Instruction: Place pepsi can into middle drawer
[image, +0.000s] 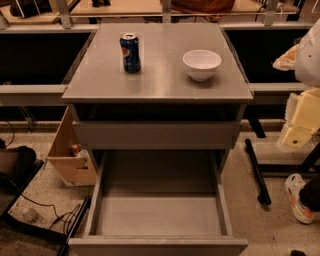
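Blue pepsi can (130, 52) on cabinet top (160, 82), middle drawer (157, 216) open; gripper (301, 122) at right edge, grip unclear

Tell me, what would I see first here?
The pepsi can stands on the left of the cabinet top, with a white bowl to its right. Below, the middle drawer is pulled wide open. The gripper hangs at the right edge, beside the cabinet, away from the can.

dark-blue pepsi can (130, 52) left of round white bowl (201, 64) on grey cabinet top (160, 82); grey middle drawer (159, 217) open below; pale gripper (300, 125) far right.
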